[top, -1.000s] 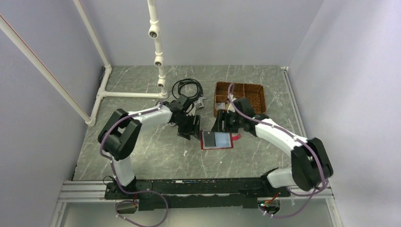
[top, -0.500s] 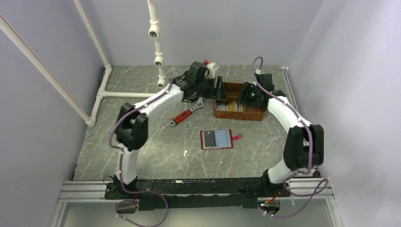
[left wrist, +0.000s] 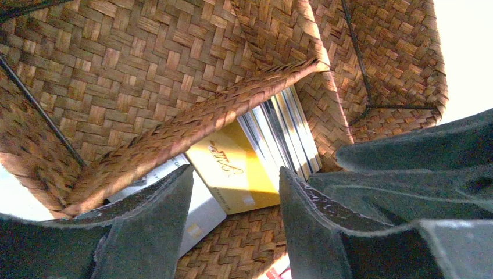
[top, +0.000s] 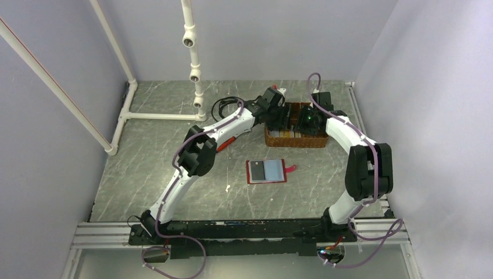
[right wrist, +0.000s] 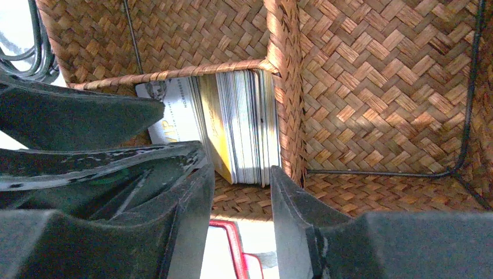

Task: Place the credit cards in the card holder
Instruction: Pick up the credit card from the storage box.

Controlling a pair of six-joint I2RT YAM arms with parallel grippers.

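Cards [right wrist: 241, 125] stand on edge in the basket [top: 293, 143], far of centre, so both arms reach in from above. Left gripper [left wrist: 232, 177] and right gripper [right wrist: 238, 168]: jaws part-open astride the stack, gripping nothing. Holder [top: 266, 171] lies open nearer, inside up.

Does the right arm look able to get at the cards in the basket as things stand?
Probably yes: the right gripper is open right over the cards, which stand on edge in an open-topped basket compartment. The left gripper crowds the same spot, so room looks tight.
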